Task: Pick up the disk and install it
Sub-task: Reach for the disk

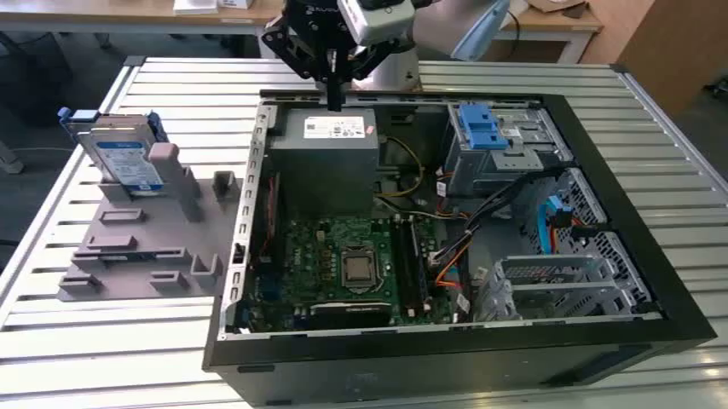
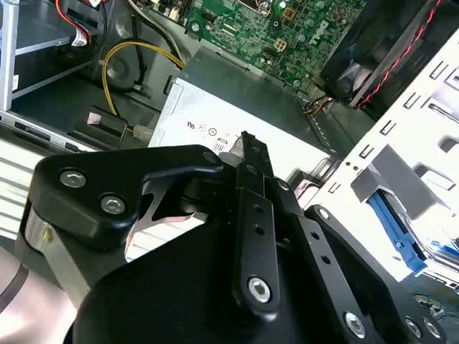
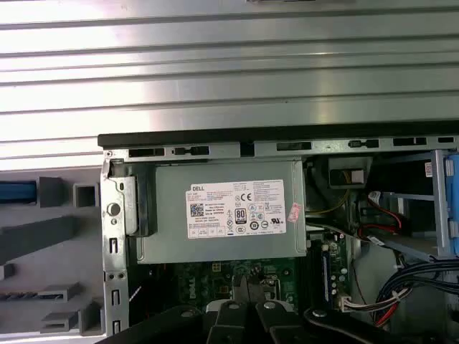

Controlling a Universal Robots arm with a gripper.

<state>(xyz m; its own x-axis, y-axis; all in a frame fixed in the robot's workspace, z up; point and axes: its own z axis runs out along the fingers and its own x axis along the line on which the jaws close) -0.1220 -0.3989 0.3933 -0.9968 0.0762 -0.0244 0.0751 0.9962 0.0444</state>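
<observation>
Silver disk [image 1: 125,162] sitting upright in grey holder [image 1: 136,247], exterior view's left, not yet picked | I'm hovering gripper [image 1: 334,102] over power supply [image 1: 330,141], fingers seemingly clenched, empty | install pending

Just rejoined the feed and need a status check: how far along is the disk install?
Done: nothing yet. The disk stands upright in the grey holder outside the computer case, at the exterior view's left. In hand: nothing; the gripper hangs shut and empty over the power supply, apart from the disk. Left: both the pickup and the install.
</observation>
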